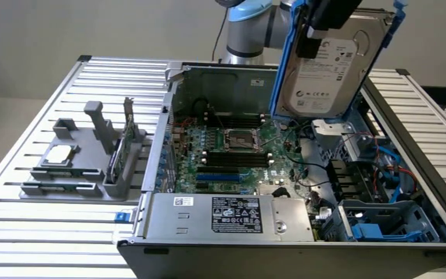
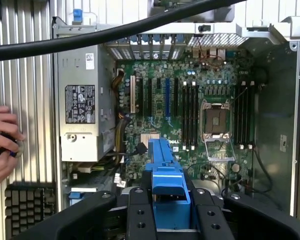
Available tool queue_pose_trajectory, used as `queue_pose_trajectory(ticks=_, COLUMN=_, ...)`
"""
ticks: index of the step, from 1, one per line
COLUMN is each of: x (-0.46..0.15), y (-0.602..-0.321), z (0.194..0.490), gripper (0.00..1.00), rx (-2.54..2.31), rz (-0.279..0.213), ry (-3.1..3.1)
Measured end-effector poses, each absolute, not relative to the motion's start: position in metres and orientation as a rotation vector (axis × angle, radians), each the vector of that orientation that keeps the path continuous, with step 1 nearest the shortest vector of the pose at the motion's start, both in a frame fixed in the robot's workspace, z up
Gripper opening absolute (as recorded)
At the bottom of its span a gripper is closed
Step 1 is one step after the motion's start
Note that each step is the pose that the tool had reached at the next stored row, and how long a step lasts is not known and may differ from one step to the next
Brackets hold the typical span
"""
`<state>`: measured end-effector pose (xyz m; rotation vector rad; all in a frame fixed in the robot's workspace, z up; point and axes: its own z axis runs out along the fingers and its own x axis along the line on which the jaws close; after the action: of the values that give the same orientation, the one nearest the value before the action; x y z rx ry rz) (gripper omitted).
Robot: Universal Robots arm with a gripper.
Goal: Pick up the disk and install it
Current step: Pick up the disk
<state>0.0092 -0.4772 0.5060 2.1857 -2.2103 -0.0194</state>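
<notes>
Disk [image 1: 327,70] aloft, hanging near upright, label side towards the exterior camera, blue rails along both long edges. Its upper end sits in the pincer [image 1: 325,20], whose fingers [image 2: 140,215] bear on either side of the blue carrier: pincer closed on the disk, grip looks square. Directly beneath the pincer is the open computer case [image 1: 155,174], with the motherboard [image 1: 227,154] exposed and the processor socket [image 1: 240,139] bare at its middle. Lower down and to one side is a drive bay [image 1: 378,226] with blue fittings, seemingly unoccupied, and the power supply [image 1: 234,214] lies alongside it. A person's hand [image 2: 2,145] is outside the case, well apart from the pincer. Judgement: pick-up done, carry in hand, install not yet made. Seating the disk would call for keeping it upright to match the bay and lining its rails with the guides
</notes>
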Motion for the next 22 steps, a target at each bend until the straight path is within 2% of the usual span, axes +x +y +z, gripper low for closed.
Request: queue_pose_trajectory(ticks=22, x=0.066, y=-0.54, z=0.499, gripper=0.33, rx=2.186, rz=-0.019, ry=-2.21)
